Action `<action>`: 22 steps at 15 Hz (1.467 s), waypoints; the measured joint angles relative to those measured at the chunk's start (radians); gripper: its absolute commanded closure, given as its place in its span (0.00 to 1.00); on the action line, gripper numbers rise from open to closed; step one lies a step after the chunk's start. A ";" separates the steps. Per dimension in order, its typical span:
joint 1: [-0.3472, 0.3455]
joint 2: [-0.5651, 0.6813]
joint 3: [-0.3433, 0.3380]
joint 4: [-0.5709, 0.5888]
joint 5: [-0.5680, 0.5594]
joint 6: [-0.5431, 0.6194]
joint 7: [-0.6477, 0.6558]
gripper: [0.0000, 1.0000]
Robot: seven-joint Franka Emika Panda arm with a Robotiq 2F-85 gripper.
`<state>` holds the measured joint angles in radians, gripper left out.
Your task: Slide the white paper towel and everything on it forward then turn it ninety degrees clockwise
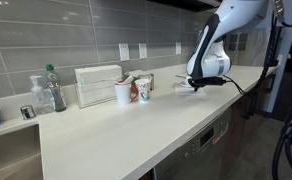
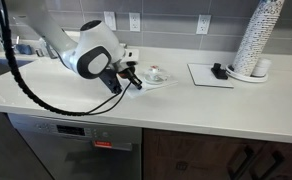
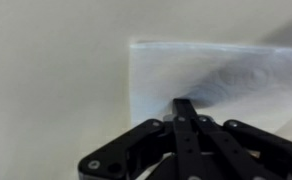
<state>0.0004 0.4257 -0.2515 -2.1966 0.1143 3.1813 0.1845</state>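
Note:
The white paper towel lies flat on the pale counter; it also shows in an exterior view. A small low white cup stands on it, and the wrist view does not show the cup. My gripper is shut, with its joined fingertips set down on the towel near its left edge. In the exterior views the gripper is low over the counter, just beside the cup.
An upright ribbed white box and a white mug and a printed white paper cup stand by the tiled wall, with bottles further along. A tall stack of cups and a flat white base stand beyond the towel. The counter's front edge is near.

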 measured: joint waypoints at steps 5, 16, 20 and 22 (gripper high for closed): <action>-0.079 -0.038 0.130 -0.027 0.025 -0.004 -0.001 0.99; -0.078 -0.037 0.124 -0.027 0.025 -0.004 -0.001 1.00; -0.041 -0.037 0.088 -0.029 0.019 -0.018 -0.001 1.00; -0.001 -0.038 0.050 -0.028 0.018 -0.033 -0.001 1.00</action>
<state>-0.0011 0.3881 -0.2014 -2.2244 0.1325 3.1480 0.1834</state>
